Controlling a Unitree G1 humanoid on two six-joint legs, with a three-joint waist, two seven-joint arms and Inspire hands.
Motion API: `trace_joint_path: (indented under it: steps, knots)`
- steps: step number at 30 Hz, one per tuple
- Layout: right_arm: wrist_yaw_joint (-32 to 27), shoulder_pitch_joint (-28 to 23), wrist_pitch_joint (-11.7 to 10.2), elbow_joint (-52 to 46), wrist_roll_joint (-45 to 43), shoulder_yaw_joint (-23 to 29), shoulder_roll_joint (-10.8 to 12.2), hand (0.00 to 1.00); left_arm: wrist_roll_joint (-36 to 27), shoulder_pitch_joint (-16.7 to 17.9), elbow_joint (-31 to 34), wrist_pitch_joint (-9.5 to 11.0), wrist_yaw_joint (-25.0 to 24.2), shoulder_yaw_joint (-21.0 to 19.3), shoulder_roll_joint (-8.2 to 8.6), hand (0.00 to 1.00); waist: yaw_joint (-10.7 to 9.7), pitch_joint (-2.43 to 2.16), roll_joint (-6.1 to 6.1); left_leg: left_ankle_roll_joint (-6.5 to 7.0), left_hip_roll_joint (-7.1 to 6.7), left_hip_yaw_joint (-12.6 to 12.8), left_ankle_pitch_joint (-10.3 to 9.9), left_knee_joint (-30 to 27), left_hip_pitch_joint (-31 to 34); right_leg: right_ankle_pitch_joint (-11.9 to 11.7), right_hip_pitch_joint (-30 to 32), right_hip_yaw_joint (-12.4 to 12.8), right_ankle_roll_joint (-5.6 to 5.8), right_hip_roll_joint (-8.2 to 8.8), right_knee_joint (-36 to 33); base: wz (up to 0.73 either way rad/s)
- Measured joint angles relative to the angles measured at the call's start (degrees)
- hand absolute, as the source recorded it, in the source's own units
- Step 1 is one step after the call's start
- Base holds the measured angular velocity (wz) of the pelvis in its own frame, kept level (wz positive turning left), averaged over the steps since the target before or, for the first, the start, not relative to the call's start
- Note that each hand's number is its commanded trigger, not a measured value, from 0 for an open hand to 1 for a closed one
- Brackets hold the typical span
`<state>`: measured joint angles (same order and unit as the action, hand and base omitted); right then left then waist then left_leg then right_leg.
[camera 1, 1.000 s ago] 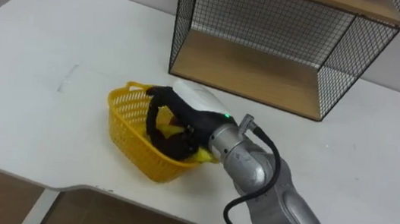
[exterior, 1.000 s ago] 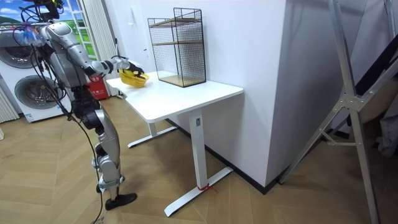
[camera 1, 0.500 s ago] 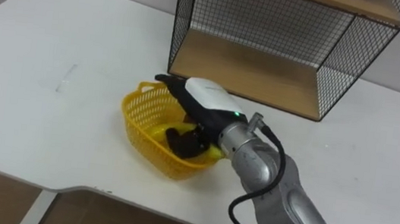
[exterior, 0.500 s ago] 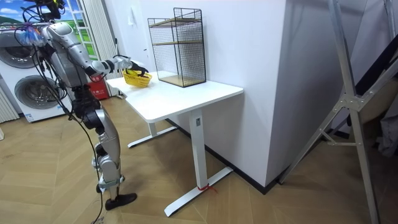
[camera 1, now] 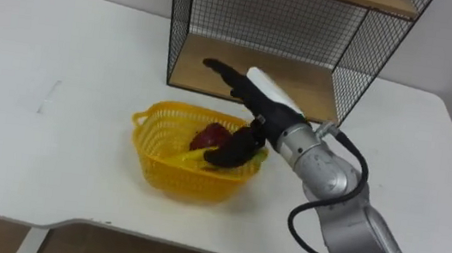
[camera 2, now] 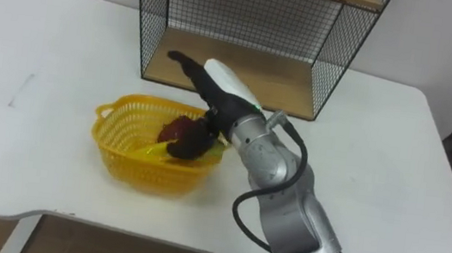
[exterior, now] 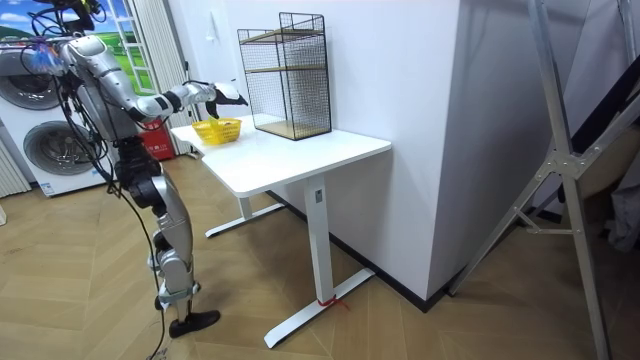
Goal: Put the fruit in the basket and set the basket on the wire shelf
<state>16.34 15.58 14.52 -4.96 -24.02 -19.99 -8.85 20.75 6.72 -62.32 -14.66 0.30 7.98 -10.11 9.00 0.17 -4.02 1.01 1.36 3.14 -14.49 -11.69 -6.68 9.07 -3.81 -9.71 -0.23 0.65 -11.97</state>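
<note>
My right robot hand (camera 1: 266,97) is hovering over the 2 o'clock rim of the yellow plastic lattice basket (camera 1: 160,169). Its fingers are stretching straight toward 11 o'clock and its thumb is dipping inside, gripping nothing. The basket is sitting on the smooth white bench (camera 1: 42,147), with a rounded red fruit (camera 1: 212,135) and a curved yellow fruit (camera 1: 177,158) lying in it. At 12 o'clock the black wire shelf (camera 1: 256,22) is standing just beyond the basket.

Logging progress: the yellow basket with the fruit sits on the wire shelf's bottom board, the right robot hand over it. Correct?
No: the left eye view shows the yellow basket on the white table, in front of the wire shelf; the right robot hand is over it.
</note>
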Motion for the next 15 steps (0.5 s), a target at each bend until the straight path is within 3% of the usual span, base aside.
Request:
trace_joint_path:
  steps: [9,15]
  knots:
    - [-1.29,-0.10,-0.01,-1.73,6.75,0.04,0.08,0.00,0.00,0.00,0.01,0.00,0.08,-1.09,0.13,0.00,0.05,-0.08,0.07,0.00,0.00,0.07,0.00,-0.01,-0.05,-0.01,0.04,0.14,0.02,-0.05,0.23,0.00]
    - [-2.21,-0.24,-0.08,-2.68,9.40,0.03,0.07,0.00,-0.07,-0.01,0.02,0.05,0.45,-1.08,0.40,0.00,0.01,-0.13,1.05,0.00,0.05,0.73,0.00,0.37,-0.61,-0.01,-0.04,0.52,0.02,-0.08,0.22,-0.05]
